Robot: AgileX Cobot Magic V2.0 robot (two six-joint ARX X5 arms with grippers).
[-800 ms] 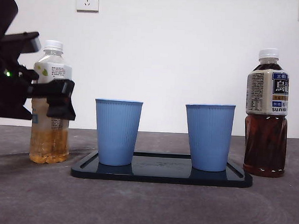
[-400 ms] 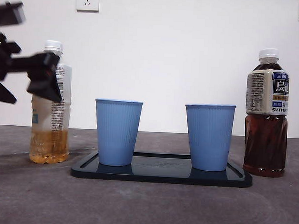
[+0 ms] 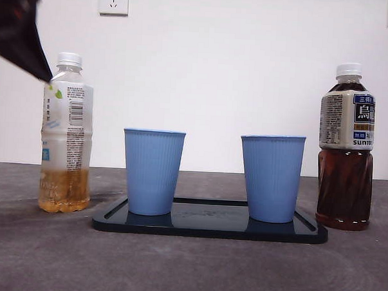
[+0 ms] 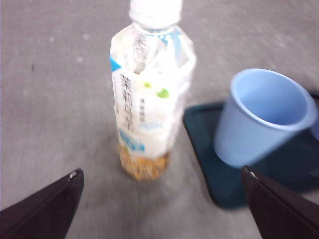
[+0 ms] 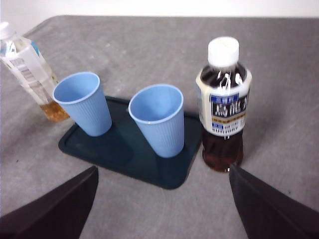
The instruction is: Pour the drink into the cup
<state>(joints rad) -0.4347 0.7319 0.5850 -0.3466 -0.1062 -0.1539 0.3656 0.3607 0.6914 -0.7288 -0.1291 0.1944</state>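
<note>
The pale bottle (image 3: pixel 66 133) stands capped and upright on the bench (image 3: pixel 189 261) just beside the tray (image 3: pixel 210 227), with only a low band of amber drink in it, so it is free to be gripped round the waist. The left claw (image 4: pixel 159 199) hangs to the left of it with jaws spread wide, holding nothing. Both cups (image 3: pixel 153 171) (image 3: pixel 271 178) sit upright on the tray to catch spills, while the dark bottle (image 3: pixel 346 146) stands apart beyond the far cup, and the right claw (image 5: pixel 162 204) waits wide and empty.

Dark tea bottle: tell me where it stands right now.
The dark tea bottle stands upright on the table at the front view's far right, just off the tray, beside the nearer blue cup.
</note>
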